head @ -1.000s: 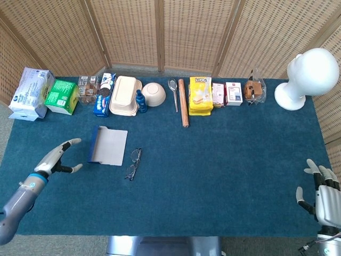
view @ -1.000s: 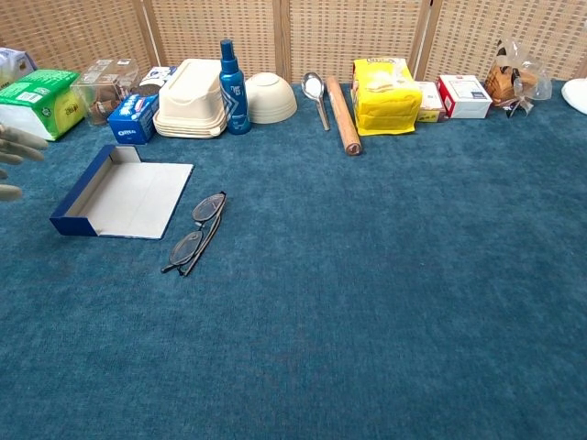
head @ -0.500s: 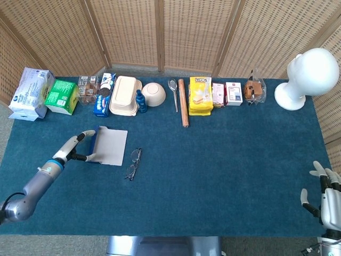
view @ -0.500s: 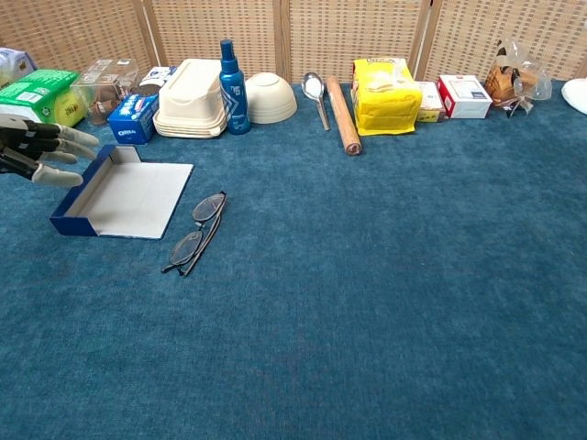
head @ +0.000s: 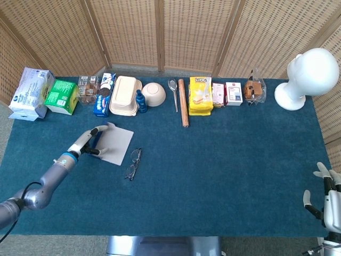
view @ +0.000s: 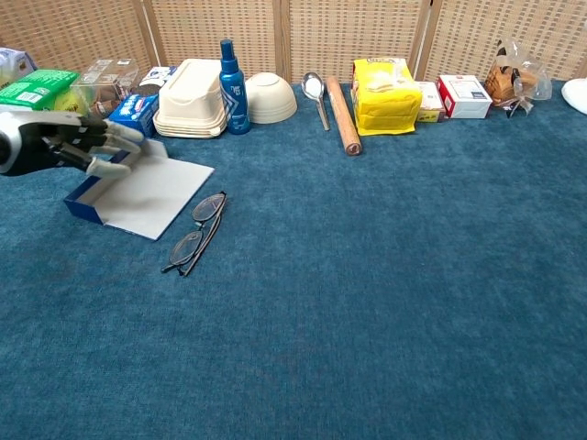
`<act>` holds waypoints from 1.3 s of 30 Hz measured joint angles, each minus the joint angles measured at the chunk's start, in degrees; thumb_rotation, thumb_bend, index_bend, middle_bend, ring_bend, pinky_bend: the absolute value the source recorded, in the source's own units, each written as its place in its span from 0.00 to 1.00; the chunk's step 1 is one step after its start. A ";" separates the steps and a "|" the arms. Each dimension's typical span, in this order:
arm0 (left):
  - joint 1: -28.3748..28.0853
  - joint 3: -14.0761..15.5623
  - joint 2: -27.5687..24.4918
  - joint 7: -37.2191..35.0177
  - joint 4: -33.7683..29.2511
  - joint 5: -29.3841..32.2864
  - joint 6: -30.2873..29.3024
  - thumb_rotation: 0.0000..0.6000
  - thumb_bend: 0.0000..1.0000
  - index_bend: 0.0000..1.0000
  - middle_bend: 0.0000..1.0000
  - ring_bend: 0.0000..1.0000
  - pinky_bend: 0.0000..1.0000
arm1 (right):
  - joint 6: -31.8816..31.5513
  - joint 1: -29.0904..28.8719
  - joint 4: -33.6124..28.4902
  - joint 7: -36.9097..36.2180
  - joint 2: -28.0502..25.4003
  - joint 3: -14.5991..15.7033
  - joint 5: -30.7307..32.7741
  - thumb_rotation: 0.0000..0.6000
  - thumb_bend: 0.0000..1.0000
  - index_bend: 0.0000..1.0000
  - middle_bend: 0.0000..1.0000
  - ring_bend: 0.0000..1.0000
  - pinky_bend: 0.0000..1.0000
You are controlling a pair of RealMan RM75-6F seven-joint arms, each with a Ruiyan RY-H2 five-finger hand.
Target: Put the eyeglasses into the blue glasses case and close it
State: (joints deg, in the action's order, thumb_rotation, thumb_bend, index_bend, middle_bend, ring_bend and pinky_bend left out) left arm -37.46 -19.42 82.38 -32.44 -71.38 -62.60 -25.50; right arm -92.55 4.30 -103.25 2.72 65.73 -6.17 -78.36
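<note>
I have the left hand (view: 87, 147) at the walled end of the flat blue glasses case with the pale grey lining (view: 147, 194), fingers spread over its raised blue edge; I judge it is pushing that edge, though the chest view does not show the contact cleanly. The case sits skewed on the blue carpeted surface (head: 224, 176). The thin dark-framed eyeglasses (view: 195, 232) lie folded on the surface just beside the case's near corner, not yet inside. So I am at the step of turning the case; next I need the eyeglasses lifted and laid on the lining before closing. The right hand (head: 329, 200) sits at the frame's lower right corner, partly cut off, fingers apart and holding nothing.
</note>
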 measured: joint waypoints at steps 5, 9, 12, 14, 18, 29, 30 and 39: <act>-1.72 -0.84 1.74 -2.23 1.73 -2.75 0.03 1.00 0.28 0.14 0.13 0.02 0.08 | -0.20 0.27 -0.69 0.50 -0.30 -0.03 0.12 1.00 0.48 0.09 0.27 0.12 0.12; -2.67 -1.25 2.85 -3.73 2.33 -4.46 0.05 1.00 0.28 0.15 0.13 0.02 0.08 | -0.46 0.47 -1.02 0.75 -0.35 0.01 0.01 1.00 0.48 0.09 0.27 0.12 0.12; -3.25 -1.40 3.37 -4.85 2.33 -6.12 -0.09 1.00 0.28 0.15 0.13 0.02 0.08 | -0.73 0.69 -1.20 0.83 -0.44 0.04 -0.03 1.00 0.48 0.09 0.27 0.12 0.12; -3.65 -1.39 3.53 -6.06 2.03 -7.58 -0.10 1.00 0.28 0.15 0.13 0.02 0.08 | -0.96 0.87 -1.35 0.81 -0.58 0.05 -0.11 1.00 0.48 0.09 0.27 0.12 0.12; -4.55 -1.12 3.70 -8.84 0.89 -10.83 -0.06 1.00 0.28 0.15 0.13 0.02 0.07 | -1.44 1.21 -1.58 0.71 -0.85 0.11 -0.45 1.00 0.48 0.09 0.27 0.12 0.12; -7.12 1.04 3.93 -15.62 -0.98 -16.70 -0.41 1.00 0.28 0.15 0.13 0.01 0.07 | -2.44 2.08 -1.69 0.09 -1.03 0.26 -0.92 1.00 0.48 0.09 0.27 0.12 0.12; -7.30 1.26 3.93 -15.95 -1.09 -17.04 -0.47 1.00 0.28 0.14 0.12 0.01 0.07 | -2.56 2.19 -1.69 0.03 -1.06 0.29 -0.97 1.00 0.48 0.09 0.27 0.12 0.12; -8.51 4.58 2.41 -19.07 -3.78 -20.19 -1.83 1.00 0.28 0.14 0.12 0.01 0.07 | -3.48 3.08 -1.41 -0.93 -1.35 0.51 -1.64 1.00 0.48 0.09 0.27 0.12 0.12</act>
State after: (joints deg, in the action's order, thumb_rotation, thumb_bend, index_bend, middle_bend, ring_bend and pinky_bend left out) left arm -45.97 -14.84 84.79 -51.51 -75.16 -82.79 -27.32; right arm -96.03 7.38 -104.65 1.78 64.37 -5.66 -80.00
